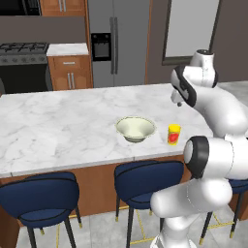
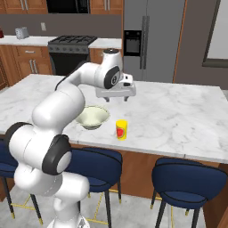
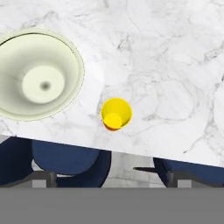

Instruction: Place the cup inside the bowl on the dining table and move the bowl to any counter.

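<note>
Cup (image 3: 116, 114) and bowl (image 3: 38, 74) are sitting apart near the dining table (image 3: 175, 65) front edge, open marble lying behind them. Gripper (image 2: 116, 97) is hovering above, jaws parted and holding nothing.

Steel fridge (image 1: 114, 41) against back wall; black stove (image 2: 71, 44) alongside; toaster (image 2: 21, 32) far left; window (image 1: 190, 29) at right.

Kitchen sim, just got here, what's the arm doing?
Nothing is held yet. The hand hovers above the dining table, over the cup and the bowl. The cup stands upright beside the bowl, apart from it, both near the stool-side edge. The bowl looks empty in the hand view. The hand is open.
</note>
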{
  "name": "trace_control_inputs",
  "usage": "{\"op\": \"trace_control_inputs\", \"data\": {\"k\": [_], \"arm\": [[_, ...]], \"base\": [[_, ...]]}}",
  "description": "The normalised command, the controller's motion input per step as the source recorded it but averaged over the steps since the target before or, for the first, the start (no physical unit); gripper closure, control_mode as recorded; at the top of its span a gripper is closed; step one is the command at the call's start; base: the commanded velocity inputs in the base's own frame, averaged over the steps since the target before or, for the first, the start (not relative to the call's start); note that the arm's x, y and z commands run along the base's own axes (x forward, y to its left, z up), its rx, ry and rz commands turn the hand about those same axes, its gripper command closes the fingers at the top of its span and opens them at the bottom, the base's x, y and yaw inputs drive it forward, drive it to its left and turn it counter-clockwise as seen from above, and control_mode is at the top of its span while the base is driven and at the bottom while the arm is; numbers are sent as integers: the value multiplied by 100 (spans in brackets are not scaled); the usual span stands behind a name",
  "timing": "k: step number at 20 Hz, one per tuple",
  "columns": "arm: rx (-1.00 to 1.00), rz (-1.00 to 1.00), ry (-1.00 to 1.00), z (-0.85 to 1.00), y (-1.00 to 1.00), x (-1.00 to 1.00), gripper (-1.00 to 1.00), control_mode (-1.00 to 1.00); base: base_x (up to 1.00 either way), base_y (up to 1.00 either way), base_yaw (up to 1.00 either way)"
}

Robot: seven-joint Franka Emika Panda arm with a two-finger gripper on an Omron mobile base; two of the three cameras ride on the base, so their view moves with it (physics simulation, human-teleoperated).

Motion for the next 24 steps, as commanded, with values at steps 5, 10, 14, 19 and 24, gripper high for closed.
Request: {"op": "trace_control_inputs", "data": {"k": [5,10,14,19,24], "arm": [[0,3,0,0,-9,6,-100,-100],[0,3,0,0,-7,15,-100,-100],[0,4,0,0,-8,26,-100,-100],[0,4,0,0,-5,16,-100,-100],[0,1,0,-2,-7,0,-100,-100]], "base": [[0,0,0],[0,0,0],[0,0,0],[0,0,0],[0,0,0]]}}
